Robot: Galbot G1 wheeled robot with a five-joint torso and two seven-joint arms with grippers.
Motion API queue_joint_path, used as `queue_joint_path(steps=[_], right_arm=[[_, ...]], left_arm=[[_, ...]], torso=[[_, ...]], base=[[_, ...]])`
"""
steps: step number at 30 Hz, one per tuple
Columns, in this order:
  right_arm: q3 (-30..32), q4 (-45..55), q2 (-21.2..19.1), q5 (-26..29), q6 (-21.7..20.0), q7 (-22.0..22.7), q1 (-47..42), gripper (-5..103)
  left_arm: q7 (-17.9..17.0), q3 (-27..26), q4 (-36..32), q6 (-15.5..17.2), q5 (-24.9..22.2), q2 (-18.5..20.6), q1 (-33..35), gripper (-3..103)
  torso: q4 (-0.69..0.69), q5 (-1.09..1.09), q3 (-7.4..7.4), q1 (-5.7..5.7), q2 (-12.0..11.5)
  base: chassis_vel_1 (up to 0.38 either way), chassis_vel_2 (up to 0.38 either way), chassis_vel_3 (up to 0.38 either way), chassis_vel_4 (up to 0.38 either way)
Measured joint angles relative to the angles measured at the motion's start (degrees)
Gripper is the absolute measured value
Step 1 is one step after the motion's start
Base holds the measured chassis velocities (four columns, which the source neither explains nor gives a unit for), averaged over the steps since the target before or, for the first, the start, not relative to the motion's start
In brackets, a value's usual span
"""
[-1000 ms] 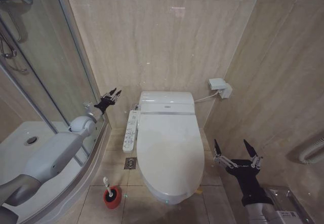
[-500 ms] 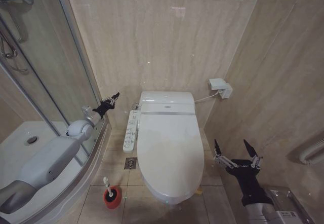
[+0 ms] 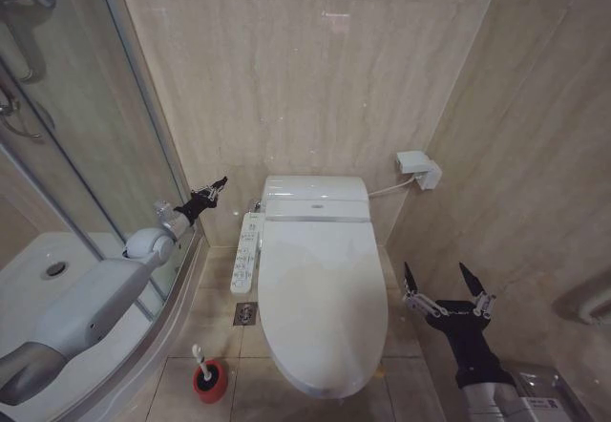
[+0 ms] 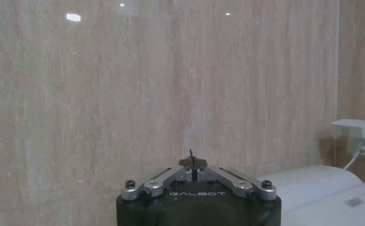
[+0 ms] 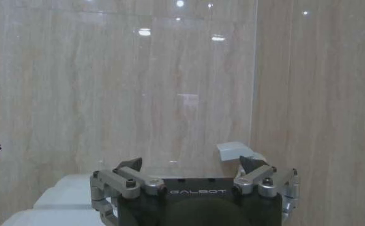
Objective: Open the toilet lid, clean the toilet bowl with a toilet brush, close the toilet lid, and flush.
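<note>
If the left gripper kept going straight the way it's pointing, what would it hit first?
Most likely the beige tiled wall behind the toilet: the left gripper, shut, faces it squarely, with nothing visible between. Depth is unclear.

You can read "GALBOT" in pale letters on the black body of the left gripper [image 4: 193, 165], and the same "GALBOT" on the right gripper [image 5: 195, 165] body. The bidet control panel [image 3: 245, 250] markings are too small to read.

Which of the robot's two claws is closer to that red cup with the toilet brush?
Probably the left gripper, though it's close. It sits above and behind the toilet brush, near the shower glass. The right gripper hangs to the right of the closed toilet lid, by the side wall.
</note>
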Motion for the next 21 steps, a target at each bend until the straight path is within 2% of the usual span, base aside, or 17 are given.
queue_joint_path(steps=[9, 21], right_arm=[[0.0, 0.0, 0.0, 0.0, 0.0, 0.0, 0.0, 100], [0.0, 0.0, 0.0, 0.0, 0.0, 0.0, 0.0, 100]], left_arm=[[1.78, -0.06, 0.62, 0.0, -0.05, 0.07, 0.71, 0], [2.27, -0.09, 0.99, -0.01, -0.04, -0.1, 0.84, 0]], torso=[[0.02, 0.0, 0.0, 0.0, 0.0], [-0.01, 0.0, 0.0, 0.0, 0.0]], base=[[-0.061, 0.084, 0.077, -0.066], [-0.08, 0.059, 0.075, -0.077]])
